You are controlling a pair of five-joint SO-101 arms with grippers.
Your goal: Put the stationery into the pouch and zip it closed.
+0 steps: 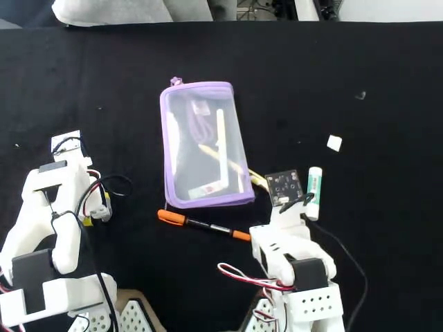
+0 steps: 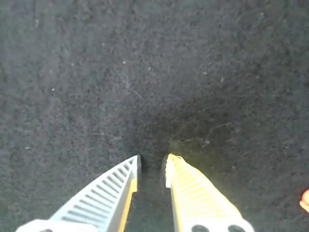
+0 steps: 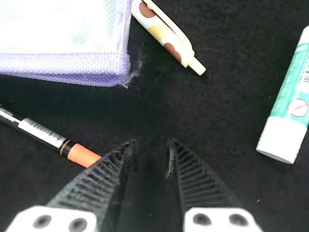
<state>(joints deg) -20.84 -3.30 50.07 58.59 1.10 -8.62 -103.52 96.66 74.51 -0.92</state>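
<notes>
A purple-edged clear pouch lies in the middle of the black table with several items inside; its zip pull is at the far corner. An orange-capped marker lies just in front of it. A yellow spotted pen pokes out beside the pouch corner. A white-and-green glue stick lies to the right. My right gripper hovers between the marker end and the glue stick, narrowly open and empty. My left gripper is narrowly open over bare cloth at the left.
A small white eraser-like block sits at the right, beyond the glue stick. A white object lies at the table's far edge. An orange spot shows at the edge of the left wrist view.
</notes>
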